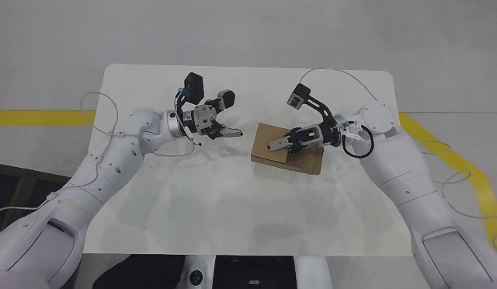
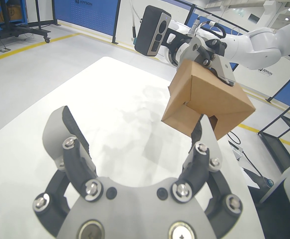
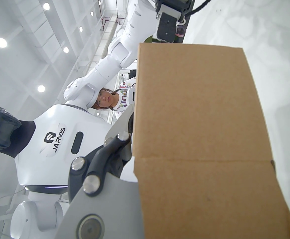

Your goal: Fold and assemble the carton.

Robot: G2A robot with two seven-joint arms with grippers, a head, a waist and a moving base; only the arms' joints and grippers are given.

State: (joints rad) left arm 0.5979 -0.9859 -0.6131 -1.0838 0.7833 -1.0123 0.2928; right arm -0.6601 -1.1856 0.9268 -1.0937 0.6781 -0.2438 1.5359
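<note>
A brown cardboard carton is held above the white table, right of centre, tilted. My right gripper is shut on the carton, one finger lying over its top face. In the left wrist view the carton hangs as a folded box with an end flap part open, the right gripper's finger clamped on its upper edge. My left gripper stands open a short way to the carton's left, its fingers apart and holding nothing. The carton's side panel fills much of the right wrist view.
The white table has bare room in front and at the left. Yellow floor tape runs past both sides of the table. Thin cables trail from both arms.
</note>
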